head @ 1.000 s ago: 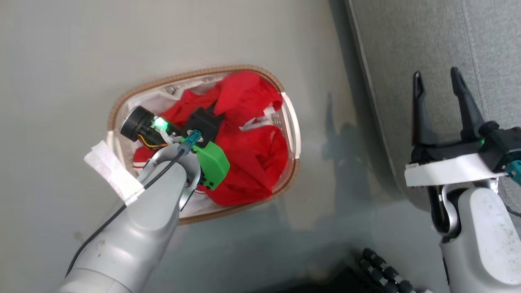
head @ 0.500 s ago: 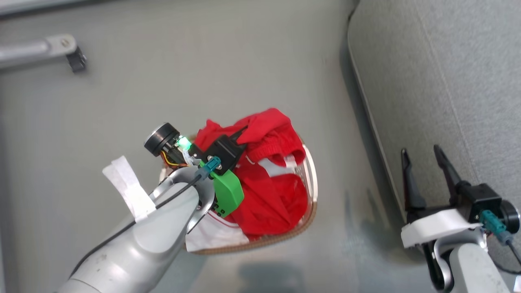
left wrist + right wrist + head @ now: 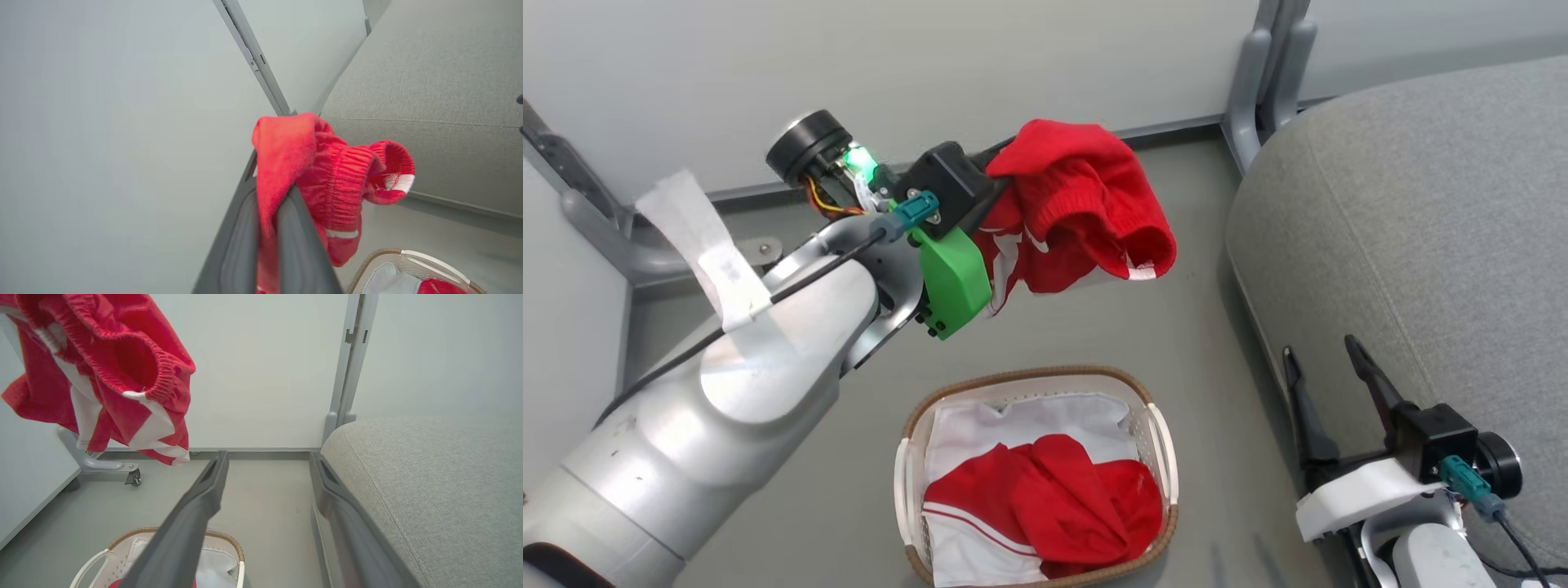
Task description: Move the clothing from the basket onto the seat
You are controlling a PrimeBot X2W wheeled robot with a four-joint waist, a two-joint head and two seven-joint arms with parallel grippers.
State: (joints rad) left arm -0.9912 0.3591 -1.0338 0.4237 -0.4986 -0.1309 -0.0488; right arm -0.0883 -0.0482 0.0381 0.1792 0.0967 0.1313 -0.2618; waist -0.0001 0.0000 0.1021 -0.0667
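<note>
Our left gripper (image 3: pixel 273 185) holds a red garment (image 3: pixel 1086 204) in the air, clear of the basket (image 3: pixel 905 465). Its fingers (image 3: pixel 298 245) are closed on a pinched fold, and the rest hangs past them. We see soft knit, a gathered elastic band and white trim. More red clothing (image 3: pixel 1054 502) lies in the perforated white basket on a white liner (image 3: pixel 1021 420). Our right gripper (image 3: pixel 1320 349) is spread wide and empty beside the grey woven seat (image 3: pixel 1405 229).

I see a grey floor (image 3: pixel 1201 327) meeting a pale wall (image 3: pixel 1013 57). A grey metal post (image 3: pixel 1270 49) stands upright against that wall. Further along it, a slanted grey leg (image 3: pixel 94 461) ends in a small caster (image 3: pixel 134 478) resting on the floor. A white sheet (image 3: pixel 1029 420) lies crumpled lower down.
</note>
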